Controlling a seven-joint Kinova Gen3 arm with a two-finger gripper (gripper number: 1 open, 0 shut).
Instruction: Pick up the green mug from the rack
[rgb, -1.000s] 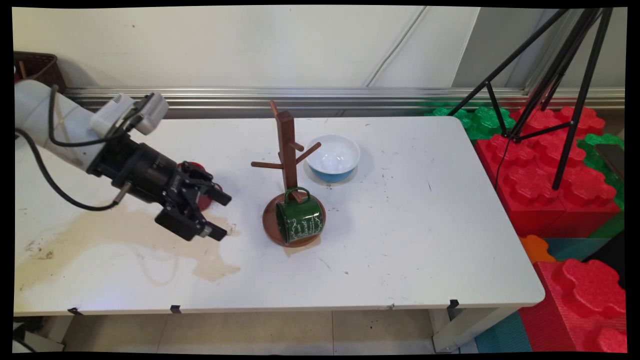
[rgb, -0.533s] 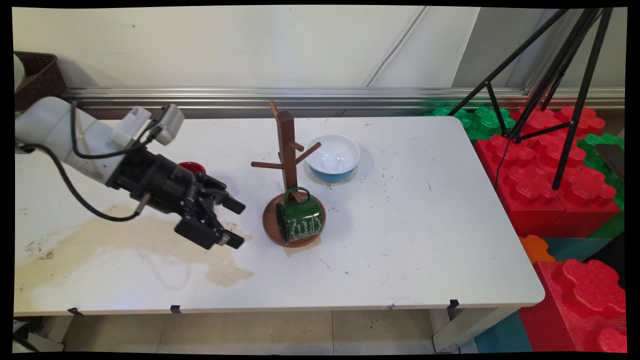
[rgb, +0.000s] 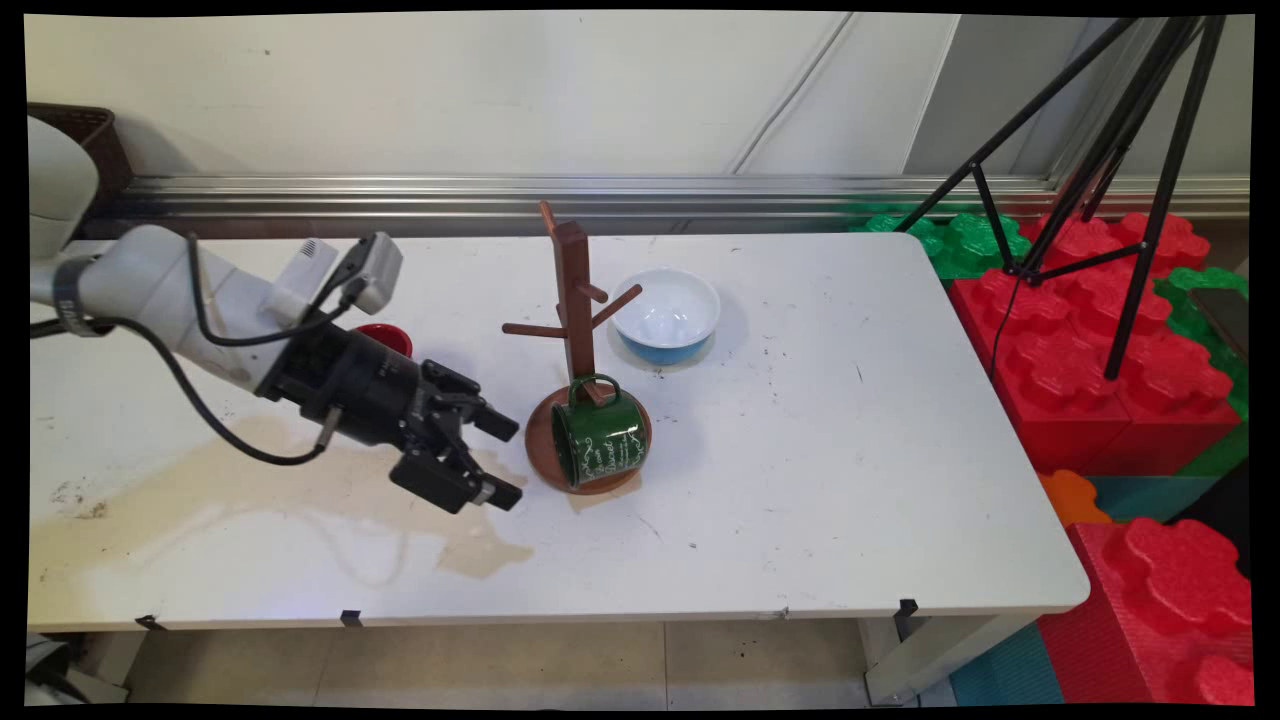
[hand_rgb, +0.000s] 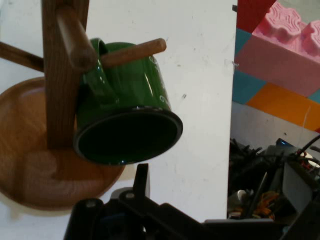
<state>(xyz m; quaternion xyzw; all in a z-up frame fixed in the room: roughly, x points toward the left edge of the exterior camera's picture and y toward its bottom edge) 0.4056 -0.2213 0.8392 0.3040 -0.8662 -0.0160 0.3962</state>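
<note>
Since 1.0 s ago the gripper (rgb: 508, 460) has travelled rightward across the table (rgb: 850, 480), from over the brown stain (rgb: 250, 480) to just left of the wooden mug tree (rgb: 578, 340); mug, tree and bowl unchanged in position. Gripper's two black fingers stand spread apart, nothing between them, tips pointing toward the tree's round base. Green mug (rgb: 598, 440) lies tilted on that base, against the post, handle up beside the post, white lettering on its side. Hand view: mug (hand_rgb: 127, 120) shows its dark open mouth toward the camera, one peg of the tree (hand_rgb: 60, 75) crossing in front of it. White bowl with blue outside (rgb: 666, 315) stands behind and right of the tree, apart from it. Small red object (rgb: 385, 338) mostly hidden behind the wrist. Stain spreads over the table's left near part, under the arm.
</note>
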